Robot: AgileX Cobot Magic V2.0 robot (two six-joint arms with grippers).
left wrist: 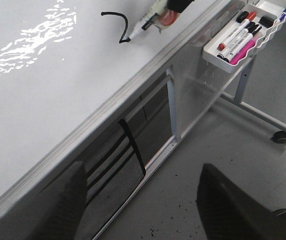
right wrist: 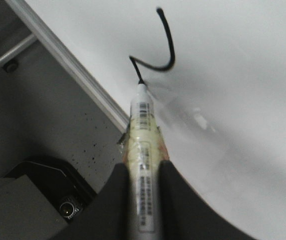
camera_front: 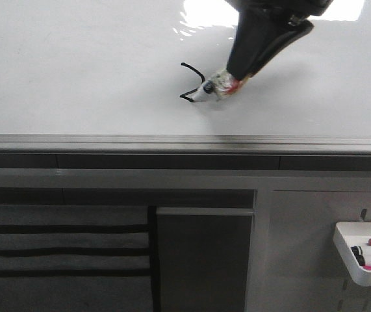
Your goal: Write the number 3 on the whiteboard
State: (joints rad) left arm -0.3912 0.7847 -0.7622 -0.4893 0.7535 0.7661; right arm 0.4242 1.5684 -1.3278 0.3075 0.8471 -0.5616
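Observation:
The whiteboard (camera_front: 75,71) fills the upper front view, glossy white with a grey bottom rail (camera_front: 172,142). A thin black stroke (camera_front: 193,79), the curved top half of a digit, is drawn on it; it also shows in the left wrist view (left wrist: 118,24) and the right wrist view (right wrist: 164,45). My right gripper (camera_front: 237,78) is shut on a white marker (right wrist: 143,150) wrapped in tape, its black tip (right wrist: 139,80) touching the board at the stroke's end. My left gripper (left wrist: 140,200) is open and empty, off the board, above the floor.
A small white tray (camera_front: 367,257) with several markers hangs at the lower right of the board stand; it also shows in the left wrist view (left wrist: 243,35). Grey stand legs with a castor (left wrist: 281,137) rest on the grey floor. Light glare (camera_front: 204,13) sits on the board's top.

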